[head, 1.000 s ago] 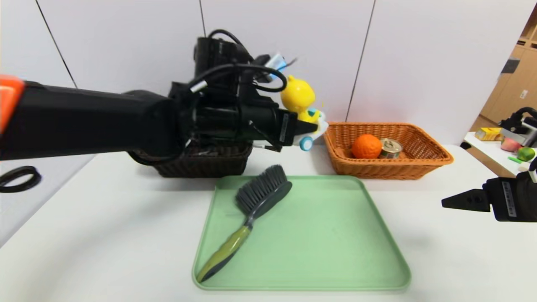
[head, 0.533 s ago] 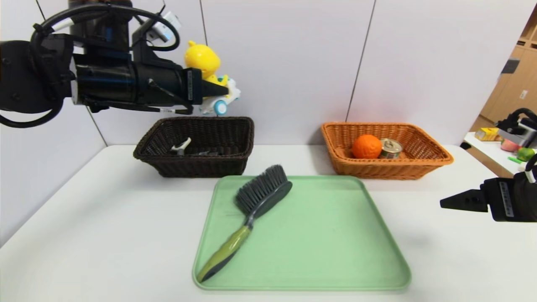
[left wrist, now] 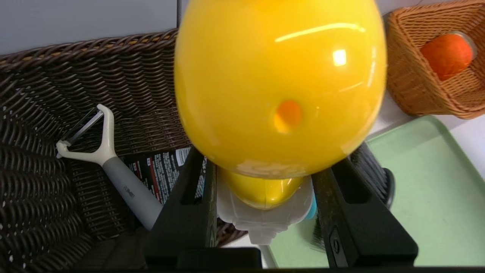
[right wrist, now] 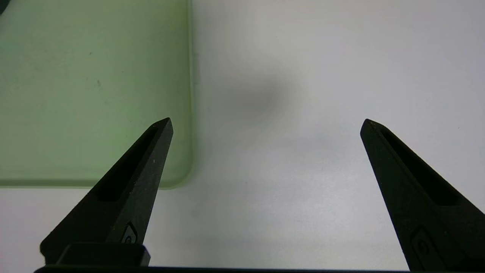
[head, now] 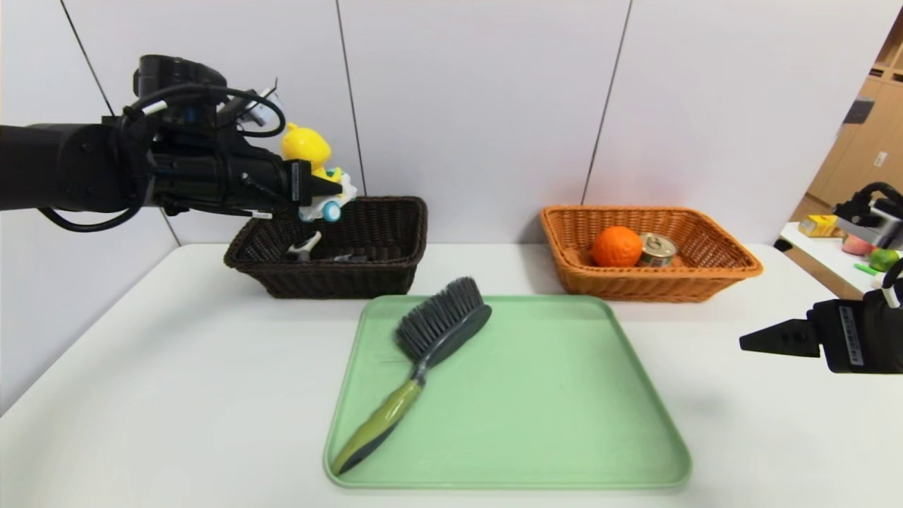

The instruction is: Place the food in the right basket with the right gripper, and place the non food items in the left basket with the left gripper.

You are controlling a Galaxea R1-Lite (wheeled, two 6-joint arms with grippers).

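Observation:
My left gripper is shut on the yellow duck toy by its white wheeled base and holds it in the air over the near-middle part of the dark brown left basket. In the left wrist view the duck fills the space between the fingers. Below it in the basket lie the white peeler and a black tube. The grey brush with a green handle lies on the green tray. An orange and a tin can sit in the tan right basket. My right gripper hangs open and empty over the table, right of the tray.
Both baskets stand against the white back wall, with the tray in front of them. A low side table with small items is at the far right. Bare white tabletop surrounds the tray on both sides.
The left arm has swung left with the duck, first rising, then lowering toward the dark basket. The right arm has stayed still.

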